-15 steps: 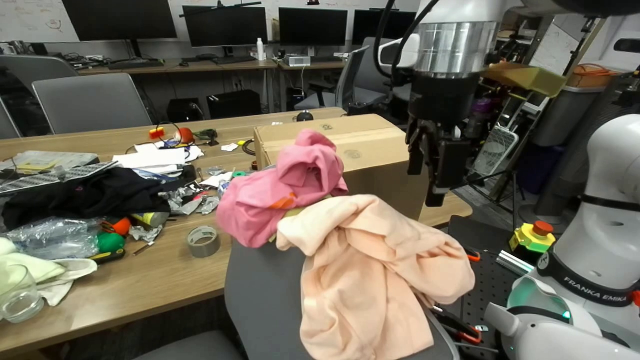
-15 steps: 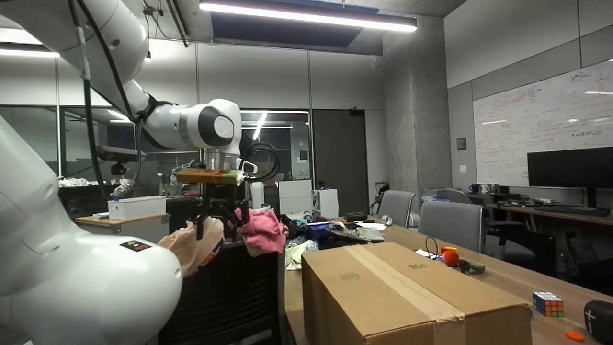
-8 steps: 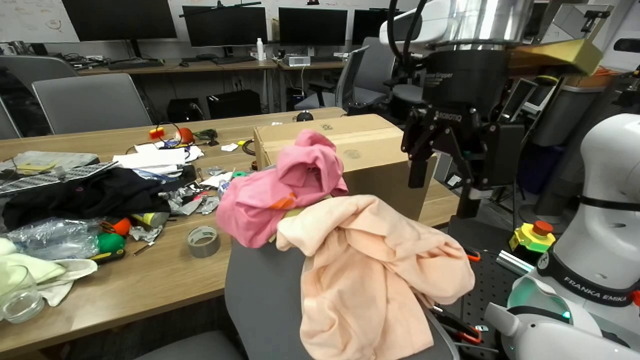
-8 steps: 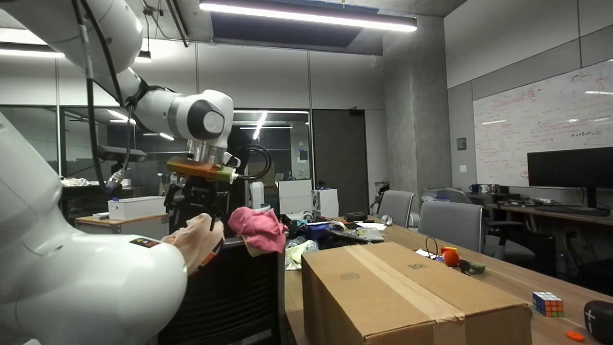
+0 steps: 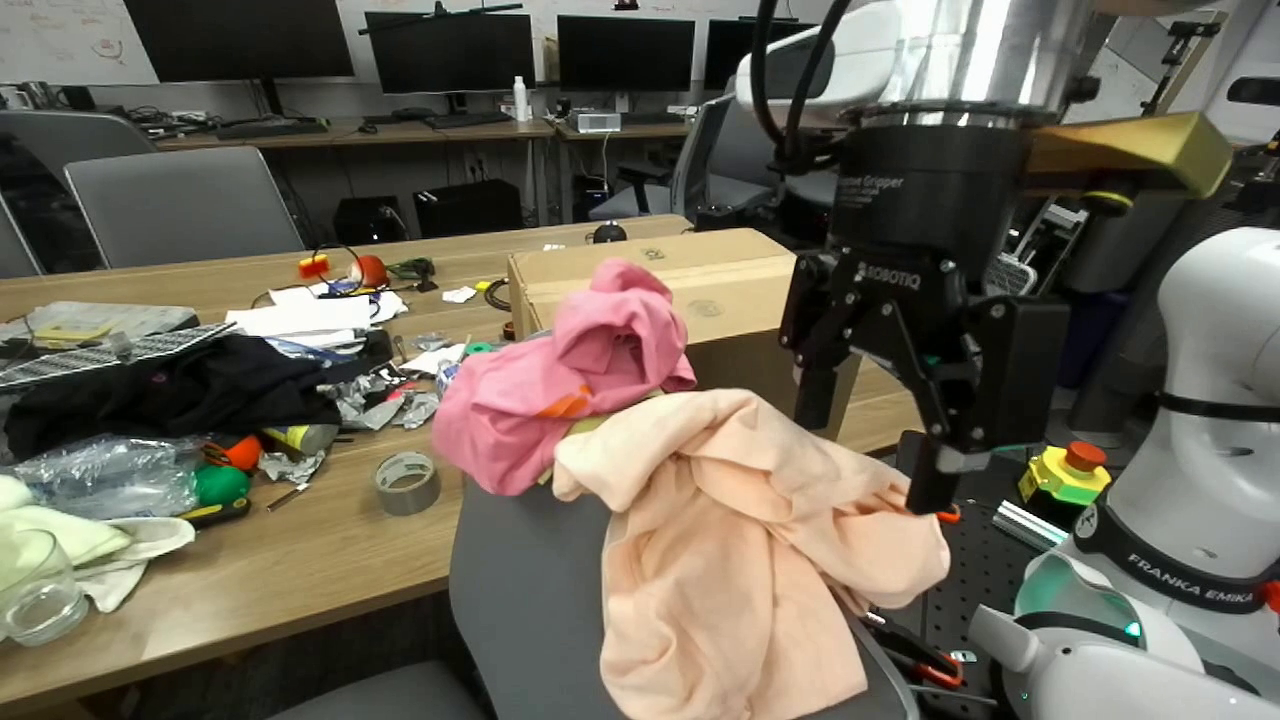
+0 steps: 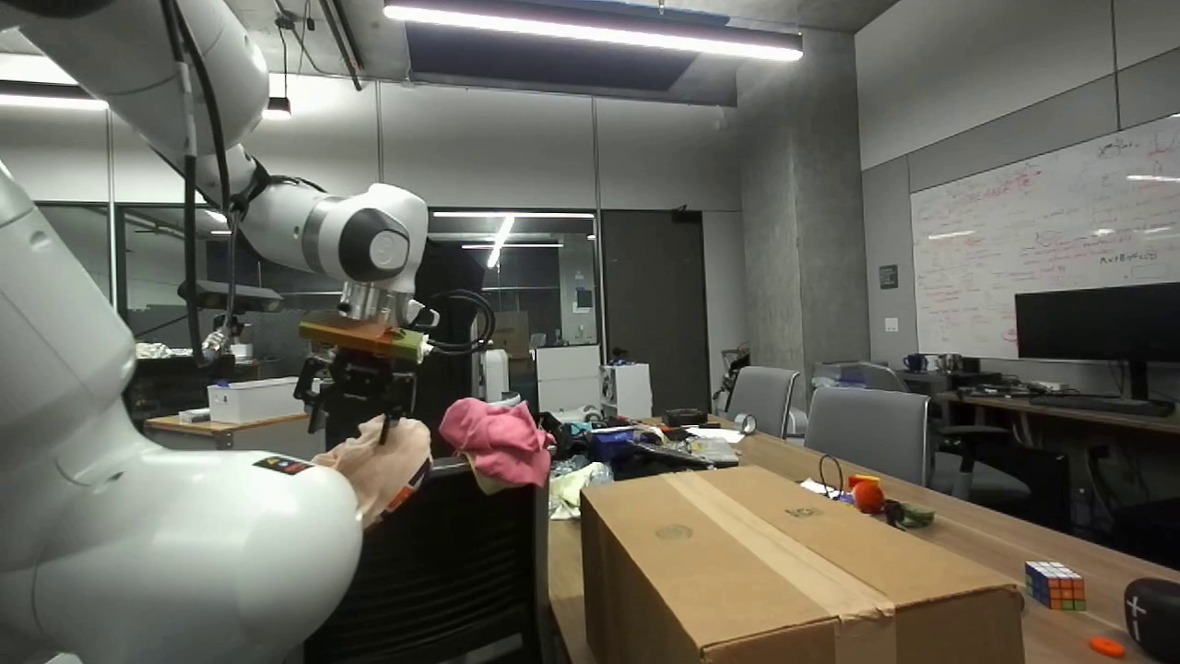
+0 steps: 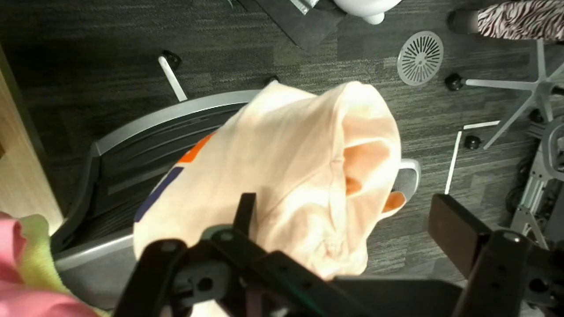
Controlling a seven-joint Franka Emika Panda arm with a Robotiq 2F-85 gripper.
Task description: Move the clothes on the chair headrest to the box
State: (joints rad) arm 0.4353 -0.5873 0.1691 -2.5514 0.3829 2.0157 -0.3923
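Note:
A peach garment (image 5: 740,520) hangs over the headrest of a grey chair (image 5: 530,570); it also shows in the wrist view (image 7: 273,167) and an exterior view (image 6: 383,475). A pink garment (image 5: 520,410) lies on the same headrest beside it, and its edge shows in the wrist view (image 7: 17,277). A closed, taped cardboard box (image 6: 793,563) stands on the table behind the clothes. My gripper (image 5: 875,445) is open and empty, fingers wide apart. In the wrist view one finger is over the peach garment and the other over floor past its edge. Contact with the cloth cannot be told.
The wooden table (image 5: 400,560) holds clutter: a tape roll (image 5: 407,483), a black cloth (image 5: 180,390), plastic wrap and a glass (image 5: 38,590). An emergency stop button (image 5: 1068,475) stands near the robot base. A puzzle cube (image 6: 1056,586) lies beyond the box.
My gripper has turned, moved away from the pink garment's side toward the peach garment, and risen slightly. The clothes, chair and box have not moved.

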